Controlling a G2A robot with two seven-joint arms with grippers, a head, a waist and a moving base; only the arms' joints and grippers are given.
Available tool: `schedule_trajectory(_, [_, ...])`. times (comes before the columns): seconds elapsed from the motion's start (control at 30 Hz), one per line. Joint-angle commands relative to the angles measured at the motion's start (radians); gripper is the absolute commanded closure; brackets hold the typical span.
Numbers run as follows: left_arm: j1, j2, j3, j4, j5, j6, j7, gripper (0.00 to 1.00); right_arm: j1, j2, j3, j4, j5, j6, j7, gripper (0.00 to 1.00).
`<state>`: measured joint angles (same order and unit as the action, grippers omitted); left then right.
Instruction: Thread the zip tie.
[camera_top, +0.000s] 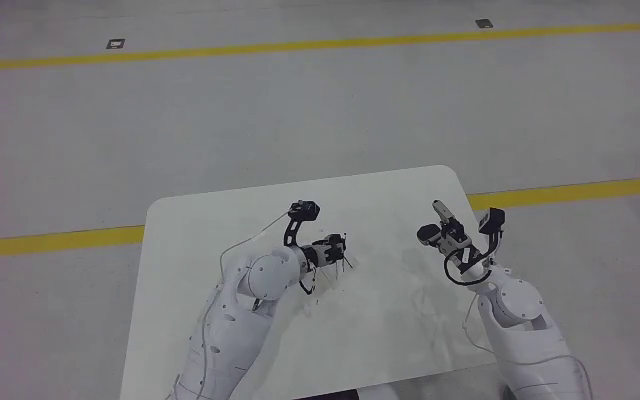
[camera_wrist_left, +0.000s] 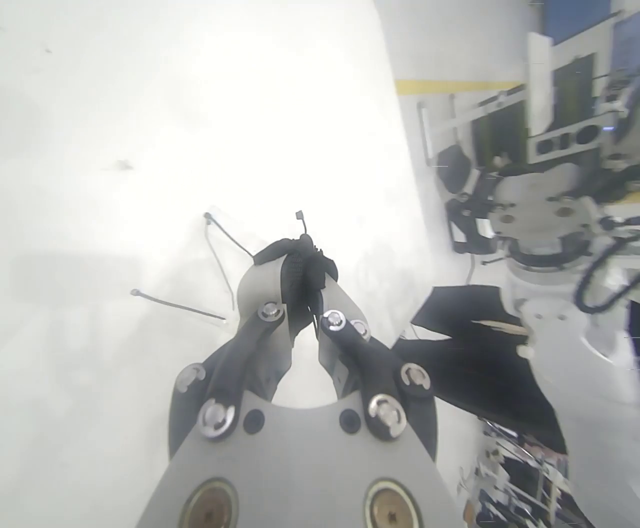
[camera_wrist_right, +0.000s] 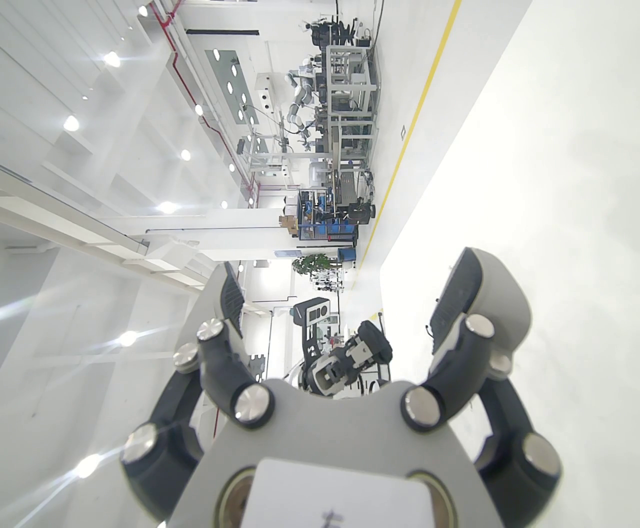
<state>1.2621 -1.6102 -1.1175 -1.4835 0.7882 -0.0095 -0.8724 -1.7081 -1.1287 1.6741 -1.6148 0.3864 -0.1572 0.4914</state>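
Left arm, nearest the robot: the left pincer (camera_wrist_left: 300, 260) sits over the middle of the surface (camera_top: 200, 260). Its jaws are pressed together, with no gap at the tips. It has hold of a black zip tie (camera_wrist_left: 300, 215). The tie's small square head pokes out past the fingertips, clear of the surface. A thin stretch of the strap runs back between the fingers toward the wrist. The pads look wrapped in black material, so I cannot tell exactly where the strap is pinched.

Just beside that pincer, on the surface:
- a straight tie (camera_wrist_left: 134, 292), lying flat, its tail end toward the pincer
- a bent tie (camera_wrist_left: 206, 216), folded sharply at its head, with both legs angled back toward the pincer (could be two ties meeting at one point; cannot tell)

Neither one touches the held tie.

Right arm: the right pincer (camera_wrist_right: 348, 262) is over the right part of the surface, near the rounded far corner and well apart from the left one. Its jaws are spread wide with nothing between them. The ribbed inner pads are bare.

Farther out, past the far edge of the surface, is a pale floor (camera_top: 300, 120). A yellow line (camera_top: 300, 45) crosses it.
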Motion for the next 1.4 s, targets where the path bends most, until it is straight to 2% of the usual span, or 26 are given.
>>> schedule_trajectory(0.0, [0.000, 0.000, 0.002, 0.000, 0.006, 0.019, 0.001, 1.00, 0.000, 0.000, 0.000, 0.000, 0.000, 0.000, 0.000, 0.00])
schedule_trajectory(0.1, [0.002, 0.000, 0.003, 0.004, 0.001, 0.016, 0.008, 1.00, 0.003, 0.000, -0.007, -0.012, -0.006, -0.009, 0.016, 0.00])
schedule_trajectory(0.13, [0.003, 0.002, 0.000, 0.012, -0.015, 0.007, 0.007, 1.00, 0.007, 0.001, -0.018, -0.030, -0.015, -0.046, 0.066, 0.00])
schedule_trajectory(0.23, [-0.005, 0.013, -0.035, 0.025, -0.118, -0.049, -0.062, 1.00, 0.026, 0.010, -0.030, -0.011, -0.022, -0.137, 0.273, 0.00])
schedule_trajectory(0.37, [-0.007, 0.030, -0.077, 0.037, -0.247, -0.121, -0.156, 1.00, 0.070, 0.018, -0.044, 0.029, -0.014, -0.171, 0.418, 0.00])
schedule_trajectory(0.47, [-0.006, 0.042, -0.088, 0.045, -0.278, -0.167, -0.175, 1.00, 0.111, 0.021, -0.068, 0.065, 0.008, -0.174, 0.508, 0.00])
schedule_trajectory(0.77, [-0.006, 0.048, -0.079, 0.051, -0.267, -0.171, -0.151, 1.00, 0.121, 0.022, -0.074, 0.067, 0.000, -0.172, 0.509, 0.00])
schedule_trajectory(0.87, [-0.013, 0.056, -0.072, 0.043, -0.310, -0.190, -0.199, 1.00, 0.154, 0.021, -0.112, 0.090, -0.009, -0.148, 0.536, 0.00])
schedule_trajectory(0.93, [-0.009, 0.064, -0.075, 0.028, -0.331, -0.190, -0.219, 1.00, 0.189, 0.021, -0.142, 0.125, 0.015, -0.132, 0.589, 0.00])
schedule_trajectory(1.07, [0.000, 0.077, -0.077, 0.003, -0.353, -0.187, -0.235, 1.00, 0.254, 0.019, -0.182, 0.204, -0.003, -0.157, 0.609, 0.00])
schedule_trajectory(1.3, [0.004, 0.079, -0.072, 0.003, -0.354, -0.185, -0.220, 1.00, 0.258, 0.019, -0.184, 0.207, -0.010, -0.164, 0.599, 0.00])
schedule_trajectory(1.37, [0.000, 0.083, -0.058, 0.000, -0.359, -0.178, -0.221, 1.00, 0.261, 0.017, -0.213, 0.204, -0.079, -0.181, 0.571, 0.00])
